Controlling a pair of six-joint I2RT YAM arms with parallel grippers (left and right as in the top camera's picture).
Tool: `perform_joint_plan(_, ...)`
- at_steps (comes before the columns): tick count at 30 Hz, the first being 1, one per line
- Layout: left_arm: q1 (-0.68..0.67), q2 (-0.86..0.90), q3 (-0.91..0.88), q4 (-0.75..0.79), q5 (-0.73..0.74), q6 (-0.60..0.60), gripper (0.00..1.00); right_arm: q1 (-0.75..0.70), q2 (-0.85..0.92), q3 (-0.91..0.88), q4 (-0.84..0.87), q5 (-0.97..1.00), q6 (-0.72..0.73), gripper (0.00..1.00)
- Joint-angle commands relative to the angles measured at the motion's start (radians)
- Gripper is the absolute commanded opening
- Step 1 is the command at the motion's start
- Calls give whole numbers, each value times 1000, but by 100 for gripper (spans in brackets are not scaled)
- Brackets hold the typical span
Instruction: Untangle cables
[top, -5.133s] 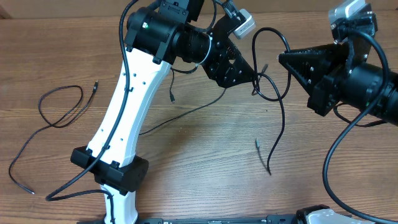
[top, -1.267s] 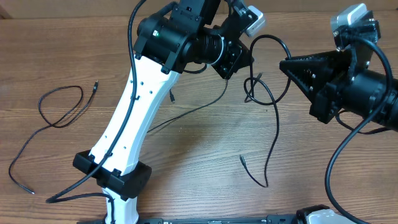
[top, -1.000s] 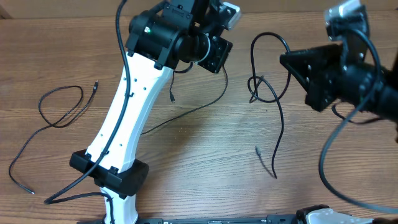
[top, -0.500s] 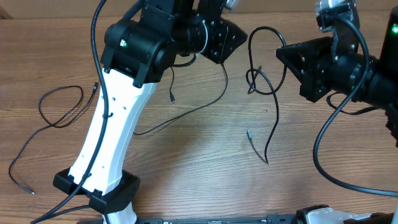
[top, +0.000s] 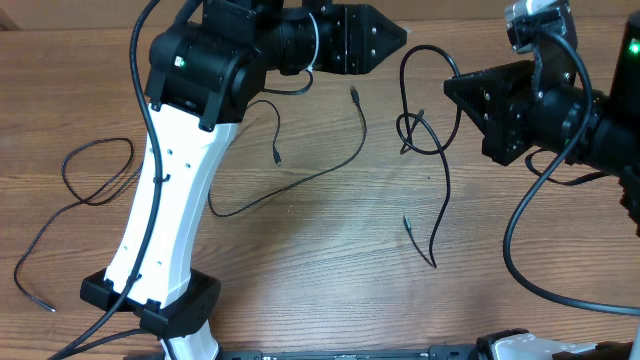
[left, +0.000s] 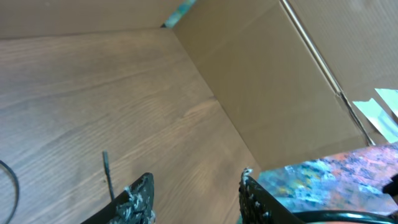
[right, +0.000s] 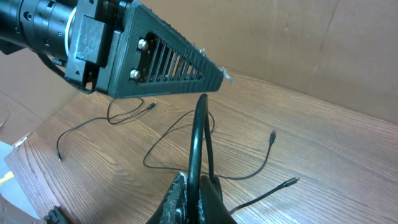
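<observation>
Open wood front-centre of the bench (top: 320, 300), between white arm link (top: 165, 200) and hanging cable (top: 445, 190): widest way in. The link slants across left-centre and blocks any crossing there. Left of it, looped cable (top: 66, 172) sprawls toward the near edge. Middle cable (top: 300, 180) runs across centre, from beside the link up toward left claw (top: 398, 36). Gap between left claw and right claw (top: 450, 88) is narrow, with the hanging cable's tangle in it. Cardboard wall (left: 273, 81) closes the far side.
</observation>
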Motion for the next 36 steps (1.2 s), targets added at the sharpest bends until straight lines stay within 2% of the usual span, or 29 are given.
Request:
perform_joint_plan(1,-8,-8,10,-19,31,-20,45,4,-10,7,7,3,-34,4)
perform_joint_plan(9,-6,-8,10,-37,31,-20,49,3,15,7,71,43,-38,4)
perform_joint_plan(11,-6,-8,10,-20,37,13,49,3,25,7,100,74,5,4)
perform_joint_plan(16,-8,-8,10,-33,58,216,49,3,36,7,135,92,4,4)
perform_joint_plan(19,-4,-8,10,-46,57,247,50,3,41,7,141,163,4,4)
perform_joint_plan(24,-4,-8,10,-36,57,270,59,-3,43,7,139,210,4,4)
perform_joint_plan(36,10,-8,10,-42,51,302,72,-82,43,7,119,198,4,4)
